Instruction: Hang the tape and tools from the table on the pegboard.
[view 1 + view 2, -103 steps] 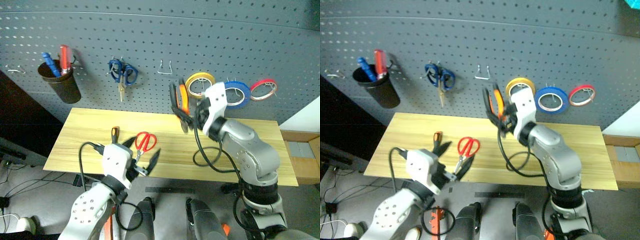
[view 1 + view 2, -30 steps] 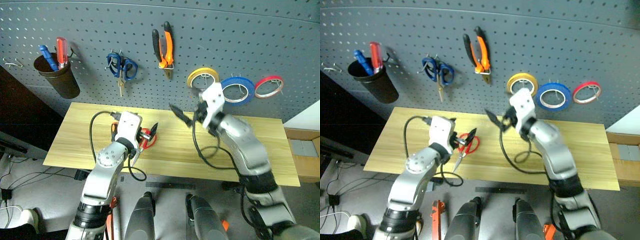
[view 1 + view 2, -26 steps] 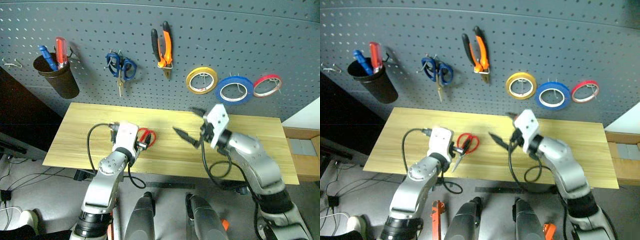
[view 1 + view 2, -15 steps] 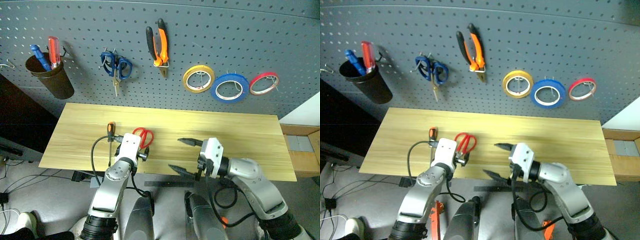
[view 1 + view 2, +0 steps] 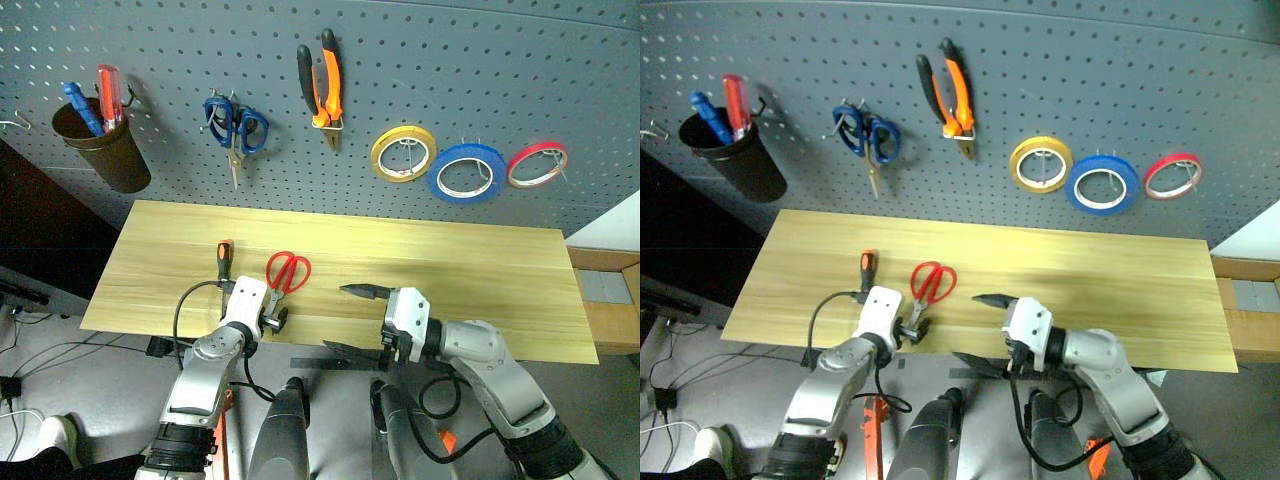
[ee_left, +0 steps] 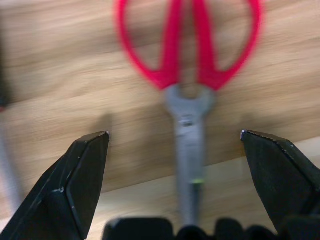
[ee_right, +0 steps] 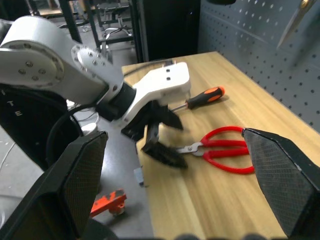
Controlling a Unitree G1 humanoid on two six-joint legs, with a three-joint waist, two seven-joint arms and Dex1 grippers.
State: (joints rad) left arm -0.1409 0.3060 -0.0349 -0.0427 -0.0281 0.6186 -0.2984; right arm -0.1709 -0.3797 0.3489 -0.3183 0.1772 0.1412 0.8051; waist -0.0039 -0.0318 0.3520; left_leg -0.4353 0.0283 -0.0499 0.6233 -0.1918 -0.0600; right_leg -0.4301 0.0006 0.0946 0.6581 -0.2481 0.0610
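Your left gripper (image 6: 175, 165) is low at the near edge of the table (image 5: 480, 270). Its two black fingers (image 6: 82, 175) are spread wide, and nothing is in them. The blades of the red scissors (image 5: 285, 275) lie between the fingers, but the fingers do not touch them. The scissors lie flat on the table with the red handles toward the pegboard (image 5: 450, 70) and the blades pointing at you.

Just beside the scissors, on the left, lies the screwdriver (image 5: 224, 262). Its orange-and-black handle points at the pegboard.

Your right gripper (image 5: 355, 322) is at the near edge of the table too, to the right of the scissors. It points to the left, at the left gripper. Its fingers are spread wide as well, and it holds nothing.

The pliers (image 5: 323, 85) with orange-and-black handles hang on a hook on the pegboard. The blue tape (image 5: 466, 172) hangs there as well, between a yellow roll (image 5: 403, 153) and a red roll (image 5: 536, 165). The blue scissors (image 5: 233, 125) hang to the left of the pliers. Far to the left a dark cup (image 5: 100, 150) hangs with two tools standing in it.

So the scissors and the screwdriver are the things on the table.
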